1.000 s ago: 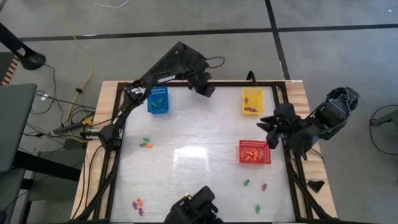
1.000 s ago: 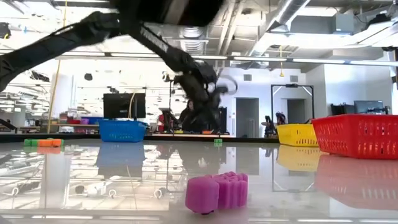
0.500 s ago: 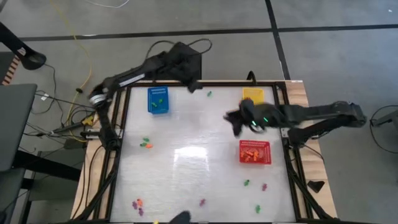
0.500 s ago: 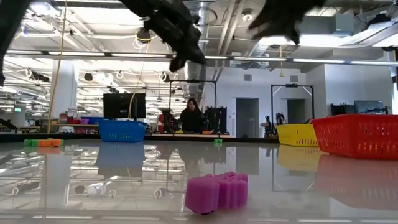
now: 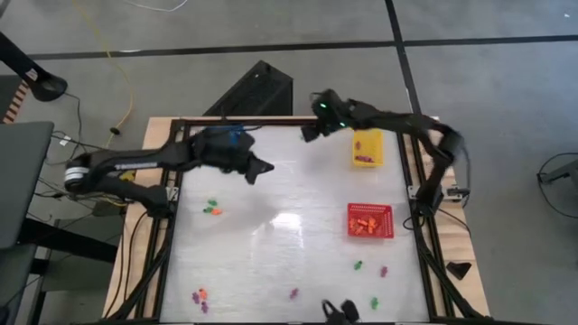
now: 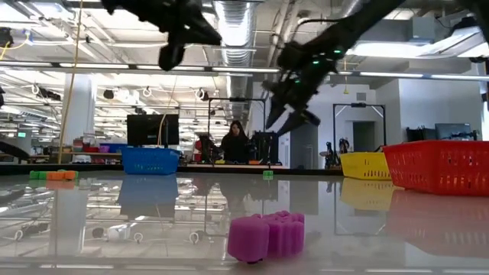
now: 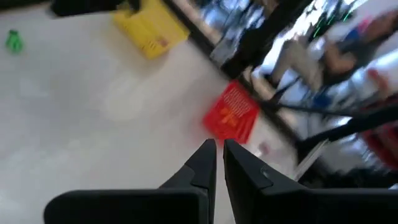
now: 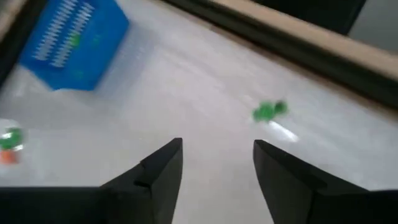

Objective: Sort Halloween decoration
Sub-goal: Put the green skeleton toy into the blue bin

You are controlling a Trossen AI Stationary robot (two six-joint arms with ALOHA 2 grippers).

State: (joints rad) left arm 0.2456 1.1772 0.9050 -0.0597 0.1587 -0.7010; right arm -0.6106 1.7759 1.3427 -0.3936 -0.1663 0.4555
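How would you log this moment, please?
left hand shut, empty | right hand open above green piece | red basket part-filled

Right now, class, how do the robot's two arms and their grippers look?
Both arms are dark, slim and jointed. The left gripper has two black tapered fingers. The right gripper has two broad black fingers; a small green light glows near its wrist in the high view.

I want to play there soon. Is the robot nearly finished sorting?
Not yet. Orange pieces lie in the red perforated plastic basket, purple ones in the yellow basket. Both hands are empty; the open right hand hovers near a loose green piece. Several pieces remain scattered.
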